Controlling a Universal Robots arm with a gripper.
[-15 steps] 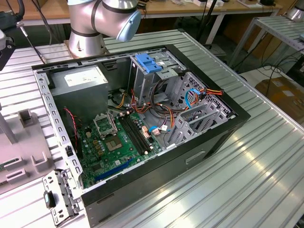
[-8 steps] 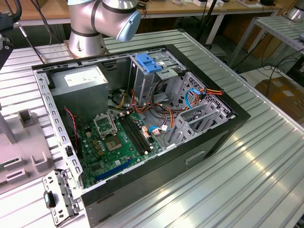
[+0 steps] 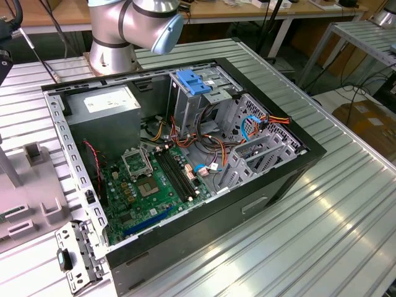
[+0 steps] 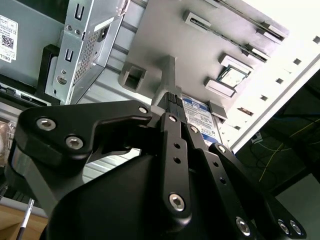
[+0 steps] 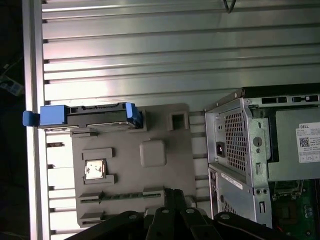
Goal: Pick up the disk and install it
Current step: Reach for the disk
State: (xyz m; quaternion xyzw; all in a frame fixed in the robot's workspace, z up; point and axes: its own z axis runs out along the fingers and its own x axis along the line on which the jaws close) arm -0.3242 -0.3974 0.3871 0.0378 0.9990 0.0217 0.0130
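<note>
The disk (image 5: 90, 116) stands on edge in a slot at the rim of the grey fixture plate (image 5: 160, 125), with a blue side rail at each end. It sits ahead of the pincer (image 5: 172, 192), well clear of the fingertips and untouched. A processor chip (image 5: 95, 170) lies flat in its pocket on the plate, nearer the pincer than the disk is. Off to the pincer's side is the open computer case (image 5: 260, 150).

In the second wrist view the pincer (image 4: 172, 100) looks closed, pad against pad, holding nothing. The disk's blue-banded label (image 4: 199, 119) shows just beyond the tips, and a grey upright fin (image 4: 169, 75) rises from the plate straight ahead of them.

The step in hand appears to be the reach for the disk. Done well, the jaws would open wider than the thin body, square up to its flat faces, centre between the rails, grip metal rather than plastic, and keep clear of the fin.

In the exterior view the arm's base (image 3: 114, 49) stands on the table behind the case, with its shoulder turned toward the exterior view's right. The wrist hovers above the plate with the pincer pointing down at it.
</note>
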